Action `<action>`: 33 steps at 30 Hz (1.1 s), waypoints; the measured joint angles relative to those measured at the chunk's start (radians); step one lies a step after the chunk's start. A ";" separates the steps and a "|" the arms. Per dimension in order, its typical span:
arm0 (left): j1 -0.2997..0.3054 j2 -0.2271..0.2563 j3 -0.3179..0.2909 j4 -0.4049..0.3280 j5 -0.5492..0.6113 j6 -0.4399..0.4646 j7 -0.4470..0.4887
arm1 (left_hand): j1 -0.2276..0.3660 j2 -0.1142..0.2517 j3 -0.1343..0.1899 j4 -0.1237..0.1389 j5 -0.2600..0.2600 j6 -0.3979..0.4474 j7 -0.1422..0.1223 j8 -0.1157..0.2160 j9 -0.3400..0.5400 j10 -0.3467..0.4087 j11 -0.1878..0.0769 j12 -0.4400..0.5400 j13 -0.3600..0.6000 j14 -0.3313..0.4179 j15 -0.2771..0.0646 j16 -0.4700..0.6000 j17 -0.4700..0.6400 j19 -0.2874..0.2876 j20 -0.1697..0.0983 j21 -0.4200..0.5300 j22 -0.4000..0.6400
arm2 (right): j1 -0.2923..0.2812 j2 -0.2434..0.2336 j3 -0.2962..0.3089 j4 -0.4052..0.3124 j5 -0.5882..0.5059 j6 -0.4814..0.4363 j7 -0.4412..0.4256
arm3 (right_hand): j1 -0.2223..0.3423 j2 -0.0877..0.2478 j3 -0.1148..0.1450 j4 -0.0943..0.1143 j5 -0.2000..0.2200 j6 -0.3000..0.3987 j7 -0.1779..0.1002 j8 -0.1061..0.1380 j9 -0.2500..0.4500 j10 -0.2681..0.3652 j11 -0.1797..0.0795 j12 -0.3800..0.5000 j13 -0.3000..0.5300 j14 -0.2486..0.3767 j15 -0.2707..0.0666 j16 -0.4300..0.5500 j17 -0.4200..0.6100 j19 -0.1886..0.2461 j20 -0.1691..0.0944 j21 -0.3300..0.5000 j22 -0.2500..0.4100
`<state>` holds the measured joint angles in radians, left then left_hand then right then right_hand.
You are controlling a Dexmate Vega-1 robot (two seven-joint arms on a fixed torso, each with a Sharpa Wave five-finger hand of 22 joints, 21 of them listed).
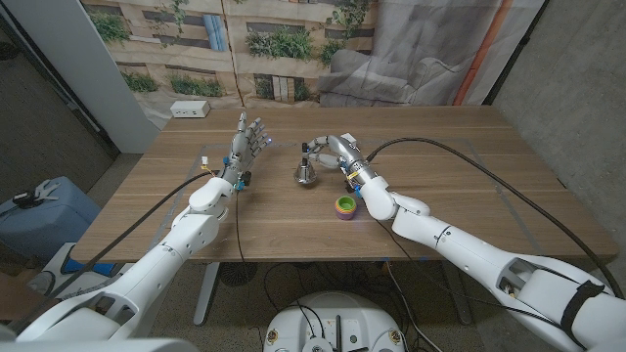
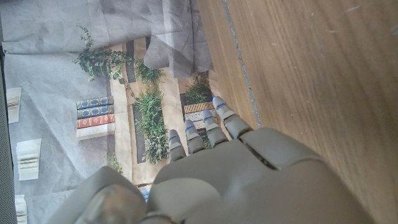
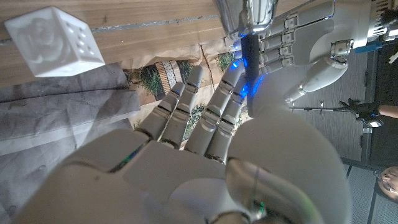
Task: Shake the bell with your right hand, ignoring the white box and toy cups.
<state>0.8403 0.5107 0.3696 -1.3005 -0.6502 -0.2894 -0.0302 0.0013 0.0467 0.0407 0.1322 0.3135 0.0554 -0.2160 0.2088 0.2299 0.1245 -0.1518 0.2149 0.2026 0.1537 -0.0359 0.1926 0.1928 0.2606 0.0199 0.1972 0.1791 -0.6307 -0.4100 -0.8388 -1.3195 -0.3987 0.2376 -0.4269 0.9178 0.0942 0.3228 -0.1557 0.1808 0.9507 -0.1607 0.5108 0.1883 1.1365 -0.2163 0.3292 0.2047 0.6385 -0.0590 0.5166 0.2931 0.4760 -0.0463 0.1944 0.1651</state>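
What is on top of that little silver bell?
The right hand reaches over the bell, its fingers at the dark handle on top. The metal bell stands on the wooden table. The fingers partly cover the handle, so the grip itself is unclear.

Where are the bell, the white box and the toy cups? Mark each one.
bell [image 1: 306, 173]: head view, on its silver dome, beside the right hand.
white box [image 1: 190, 109]: head view, on its top face, at the table's far left corner.
toy cups [image 1: 344, 206]: head view, on the stack's green rim.
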 measured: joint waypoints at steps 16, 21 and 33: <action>0.000 0.000 0.000 0.001 0.000 -0.001 -0.001 | 0.000 0.000 0.000 0.000 0.000 0.000 0.000 0.000 0.000 0.000 0.000 0.000 0.000 0.000 0.000 0.000 0.000 0.000 0.000 0.000 0.000 | -0.050 -0.031 0.047 -0.127 0.014 -0.081 0.019 | 0.000 0.000 0.000 0.000 -0.003 0.000 0.000 -0.004 0.000 0.000 0.000 -0.004 0.000 0.000 0.000 -0.018 -0.010 0.000 0.000 0.000 0.000; 0.000 0.000 0.000 0.001 0.000 -0.001 -0.001 | 0.000 0.000 0.000 0.000 0.000 0.000 0.000 0.000 0.000 0.000 0.000 0.000 0.000 0.000 0.000 0.000 0.000 0.000 0.000 0.000 0.000 | -0.062 -0.036 0.057 -0.153 0.020 -0.105 0.023 | -0.006 0.005 0.000 0.000 -0.003 0.000 0.000 -0.004 0.000 0.000 0.000 -0.004 0.000 0.000 0.000 -0.018 -0.010 0.000 0.000 0.000 0.000; 0.000 0.000 0.000 0.001 0.000 -0.001 -0.001 | 0.000 0.000 0.000 0.000 0.000 0.000 0.000 0.000 0.000 0.000 0.000 0.000 0.000 0.000 0.000 0.000 0.000 0.000 0.000 0.000 0.000 | -0.083 -0.056 0.075 -0.242 0.033 -0.180 0.065 | -0.038 0.004 -0.004 0.015 -0.004 0.000 0.000 -0.006 0.000 0.003 0.004 -0.016 0.000 0.000 0.000 -0.033 -0.019 0.000 0.000 0.000 0.000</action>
<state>0.8401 0.5105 0.3696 -1.2996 -0.6502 -0.2901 -0.0308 0.0013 0.0467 0.0407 0.1322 0.3135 0.0554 -0.2160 0.2088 0.2299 0.1245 -0.1518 0.2149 0.2025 0.1537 -0.0359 0.1926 0.1928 0.2606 0.0199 0.1972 0.1791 -0.7133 -0.4661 -0.7643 -1.5610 -0.3653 0.0576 -0.3618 0.8793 0.0983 0.3187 -0.1403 0.1770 0.9506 -0.1608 0.5051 0.1886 1.1400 -0.2126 0.3132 0.2048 0.6383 -0.0589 0.4835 0.2737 0.4759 -0.0463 0.1944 0.1650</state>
